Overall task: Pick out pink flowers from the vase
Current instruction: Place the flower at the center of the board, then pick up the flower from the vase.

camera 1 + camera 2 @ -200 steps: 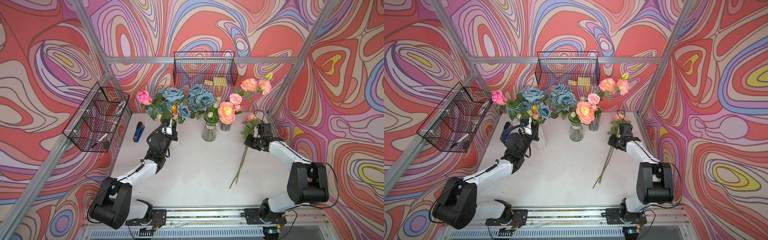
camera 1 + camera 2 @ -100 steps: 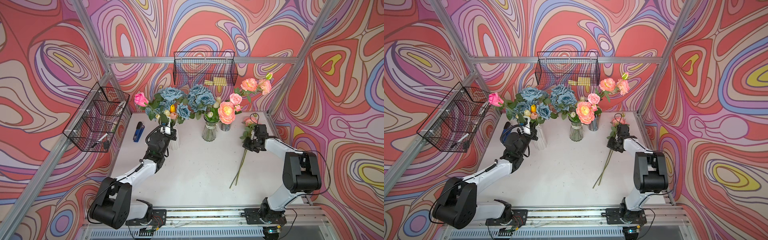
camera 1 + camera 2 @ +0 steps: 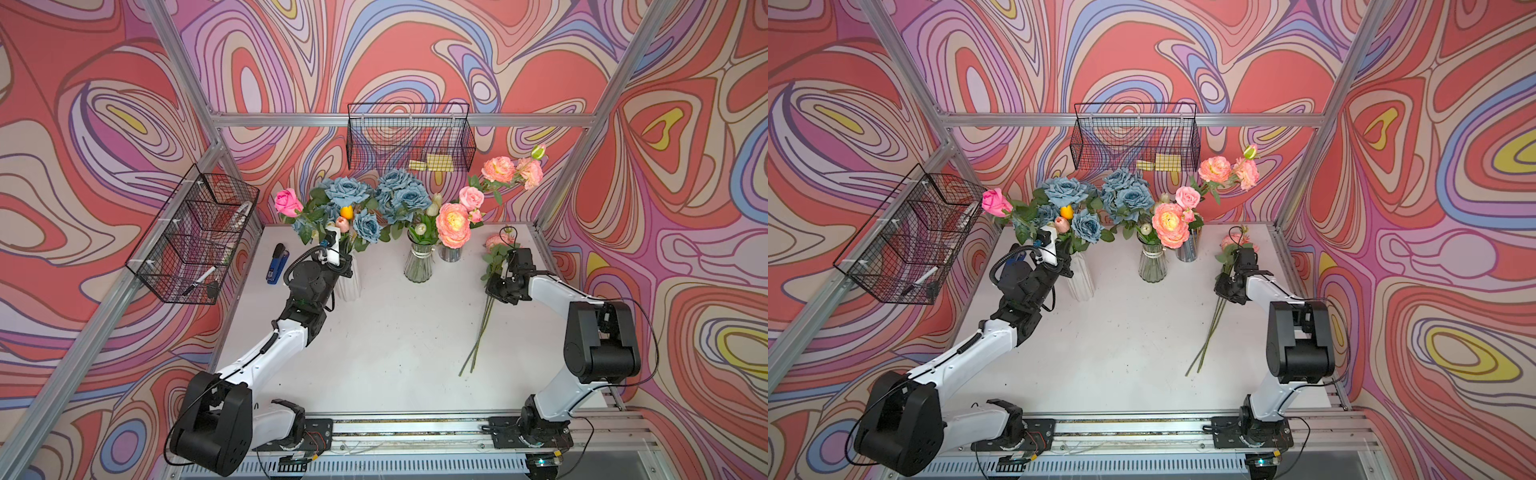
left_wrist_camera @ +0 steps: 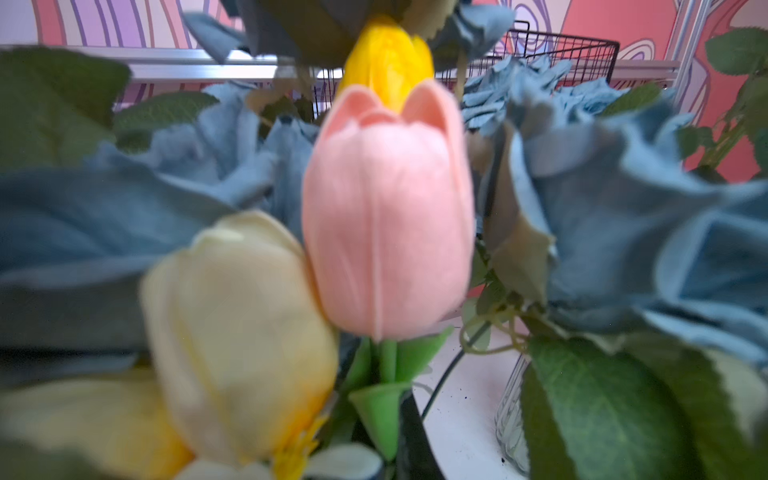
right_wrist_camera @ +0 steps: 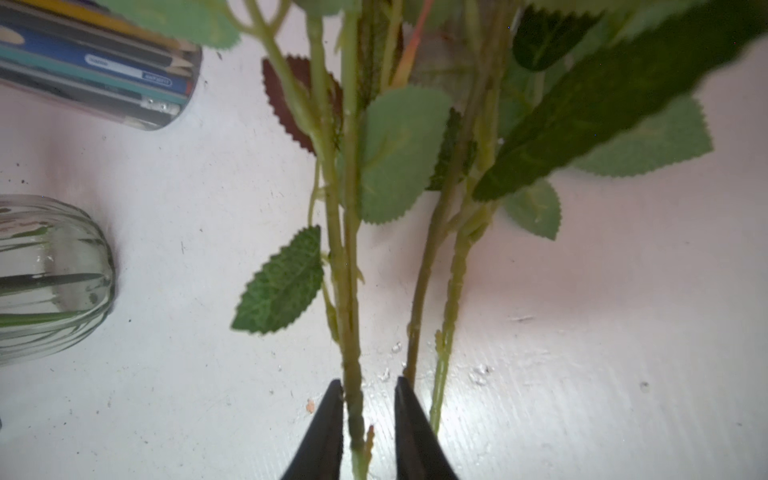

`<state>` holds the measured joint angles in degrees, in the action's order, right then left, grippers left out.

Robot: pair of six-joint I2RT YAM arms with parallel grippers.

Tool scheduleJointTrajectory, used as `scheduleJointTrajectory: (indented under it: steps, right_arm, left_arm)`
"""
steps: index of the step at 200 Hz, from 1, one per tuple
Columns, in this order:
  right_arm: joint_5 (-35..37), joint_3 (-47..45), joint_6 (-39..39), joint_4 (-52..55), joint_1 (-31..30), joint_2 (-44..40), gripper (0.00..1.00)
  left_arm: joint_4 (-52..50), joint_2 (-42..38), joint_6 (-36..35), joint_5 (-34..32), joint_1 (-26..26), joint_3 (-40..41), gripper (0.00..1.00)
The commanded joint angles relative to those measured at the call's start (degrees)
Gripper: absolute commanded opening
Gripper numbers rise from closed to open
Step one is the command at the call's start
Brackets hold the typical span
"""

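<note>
Swirling patterned walls (image 3: 395, 62) around white table (image 3: 395, 332), pink flowers (image 3: 496, 242) atop.

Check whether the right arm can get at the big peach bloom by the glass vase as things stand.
Probably yes: the bloom stands close to the right gripper, bare table between. The gripper, open, straddles a lying stem it must clear first.

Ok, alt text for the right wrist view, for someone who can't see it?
The end effector has its black fingertips slightly apart around a green stem lying on the white table, with more leafy stems beside it. A glass vase and a cup of pencils are partly in view.
</note>
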<state>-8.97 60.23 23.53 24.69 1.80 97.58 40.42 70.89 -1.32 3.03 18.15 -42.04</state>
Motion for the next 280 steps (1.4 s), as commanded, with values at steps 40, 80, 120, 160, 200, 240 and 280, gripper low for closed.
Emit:
scheduleJointTrajectory:
  steps: [40,80,120,160,200,240,280]
  right_arm:
    - [-1.0,1.3,0.0,-0.8,0.3,-0.3,0.33]
    - [-1.5,1.4,0.0,-1.0,0.3,-0.6,0.33]
    - [-2.0,1.1,-0.1,-1.2,0.3,-0.9,0.34]
    - [-2.4,1.0,0.0,-1.3,0.2,-1.2,0.34]
    - [-2.7,1.1,0.0,-1.3,0.2,-1.3,0.34]
    - [-3.3,1.4,0.0,-1.5,0.3,-0.8,0.34]
    - [-3.6,1.6,0.0,-1.5,0.3,-1.0,0.34]
  left_arm:
    - [-4.6,-3.7,-0.4,3.1,-0.1,-4.4,0.04]
    - [-5.7,-4.4,0.2,2.5,-0.1,-3.8,0.08]
    - [-7.0,-4.8,1.1,2.3,-0.1,-3.6,0.18]
    - [-7.3,-5.4,1.2,1.8,-0.1,-3.2,0.13]
    - [-8.7,-7.2,1.3,1.2,-0.1,-3.1,0.00]
    - [-9.3,-8.1,1.3,1.2,-0.1,-3.3,0.16]
    - [-9.1,-8.4,2.2,1.9,-0.1,-4.3,0.25]
